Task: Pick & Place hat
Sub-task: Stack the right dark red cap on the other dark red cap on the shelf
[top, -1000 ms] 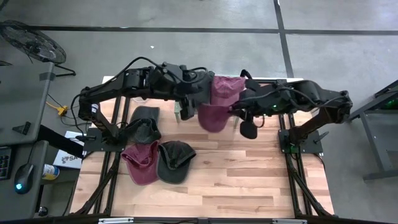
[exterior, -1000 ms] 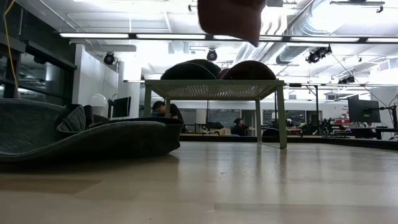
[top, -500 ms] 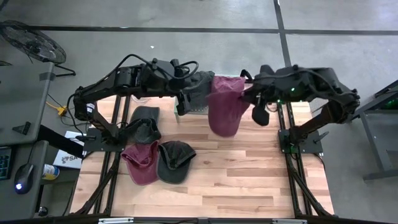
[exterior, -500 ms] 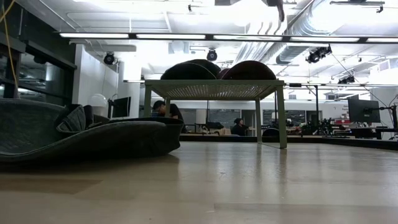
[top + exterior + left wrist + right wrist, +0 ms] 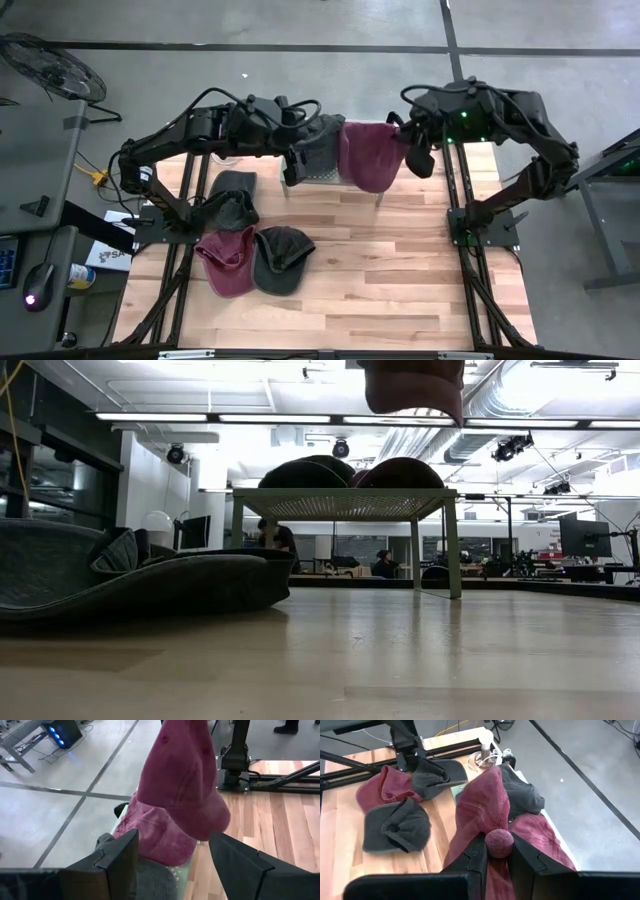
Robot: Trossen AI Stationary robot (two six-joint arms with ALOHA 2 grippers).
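Observation:
My right gripper is shut on a maroon hat, held in the air above the far-edge mesh rack. In the low view the hat's bottom shows above the rack. On the rack lie a dark grey hat and a second maroon hat. My left gripper stands open beside the rack, facing the hanging hat, and touches nothing. My right gripper pinches a bunched fold of the maroon hat's cloth between its two fingers. It comes from above, slanting from the table's right. The hat is lifted clear and hangs slack below the fingers.
Three hats lie on the wooden table's left half: a dark grey one, a maroon one and another dark grey one. The table's right and near parts show bare wood. The arm frames stand along both side edges.
My right gripper has risen and moved from over the table's middle toward the far edge, still shut. The maroon hat went with it and now hangs above the rack. My left arm has drawn back a little toward the table's left.

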